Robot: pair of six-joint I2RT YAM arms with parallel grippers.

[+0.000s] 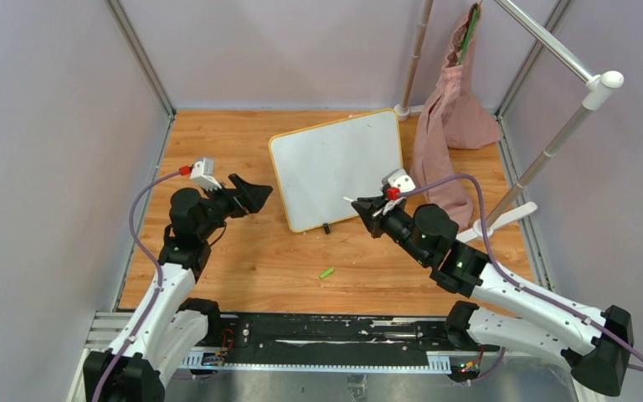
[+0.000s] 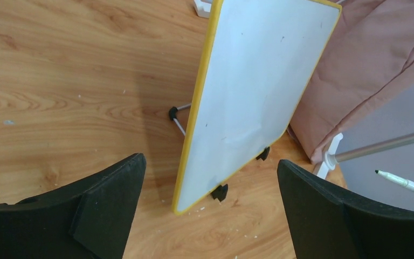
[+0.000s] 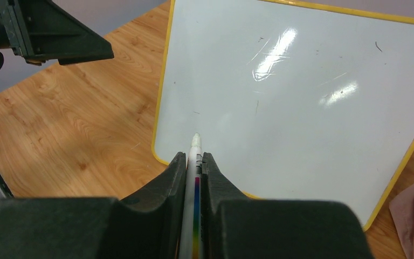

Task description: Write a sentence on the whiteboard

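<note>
Right wrist: whiteboard [image 3: 302, 102] just beyond right tool's [image 3: 194, 157] marker [image 3: 195, 144].

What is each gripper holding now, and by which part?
The right gripper holds a marker by its barrel, tip sticking out between the fingers. The left gripper is open and holds nothing.

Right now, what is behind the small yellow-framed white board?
Behind the yellow-framed whiteboard, a thin metal prop leg with a black foot sticks out; hanging pink cloth lies beyond it. The board covers the rest of the prop.
</note>
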